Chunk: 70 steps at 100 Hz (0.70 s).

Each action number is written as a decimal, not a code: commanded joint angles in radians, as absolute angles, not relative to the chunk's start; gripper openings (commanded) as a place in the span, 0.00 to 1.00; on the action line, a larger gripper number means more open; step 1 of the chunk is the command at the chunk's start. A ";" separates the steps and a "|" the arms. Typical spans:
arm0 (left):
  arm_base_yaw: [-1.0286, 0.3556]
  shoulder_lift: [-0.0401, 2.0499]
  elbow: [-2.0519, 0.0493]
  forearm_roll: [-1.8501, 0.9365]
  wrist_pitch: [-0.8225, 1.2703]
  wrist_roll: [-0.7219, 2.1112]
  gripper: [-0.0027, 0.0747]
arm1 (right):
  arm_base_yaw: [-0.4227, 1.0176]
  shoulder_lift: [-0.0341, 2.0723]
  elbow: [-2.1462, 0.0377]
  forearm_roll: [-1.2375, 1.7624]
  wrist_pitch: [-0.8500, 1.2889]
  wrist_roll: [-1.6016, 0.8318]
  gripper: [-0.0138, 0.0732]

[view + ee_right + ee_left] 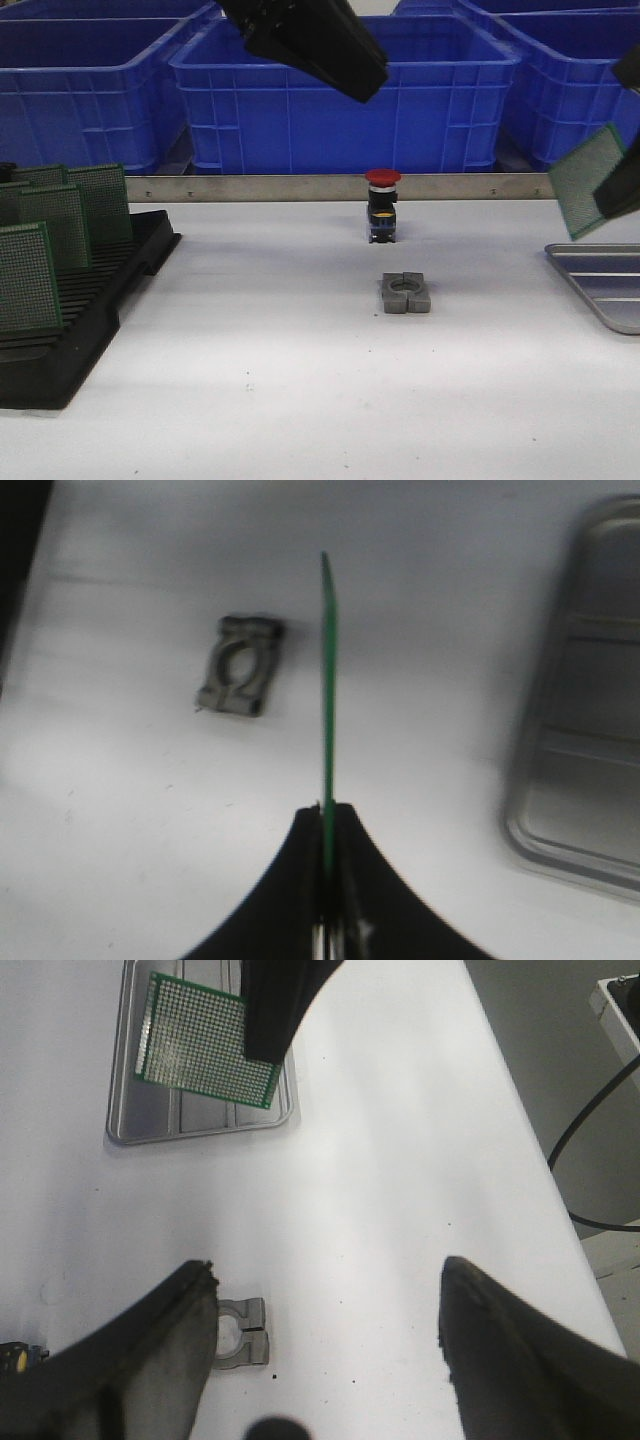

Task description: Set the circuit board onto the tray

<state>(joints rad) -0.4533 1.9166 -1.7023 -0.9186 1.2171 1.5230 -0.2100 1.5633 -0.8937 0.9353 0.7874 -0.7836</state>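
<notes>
Holding everything up is the white tabletop (300, 400), with blue bins (345, 95) along its 12 o'clock edge in the front view and a black rack (70, 330) of green boards at 9 o'clock. Only a corner of the silver ribbed tray (610, 285) shows there at 3 o'clock; the left wrist view reveals far more of it (140, 1125). Above it hangs the circuit board (583, 180), green and dotted with a fine hole grid, tilted, off the tray. The right tool (327, 825) is clamped on its edge, which the right wrist view shows as a thin green line. The left tool (325, 1330) stands wide apart, holding nothing. At centre sit a red-capped button (382, 205) and a grey clamp block (406, 293).
</notes>
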 commanded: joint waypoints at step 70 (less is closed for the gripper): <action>-0.323 1.855 -1.736 -0.908 1.225 1.514 0.62 | -0.333 1.679 -0.934 0.925 0.568 -0.770 0.88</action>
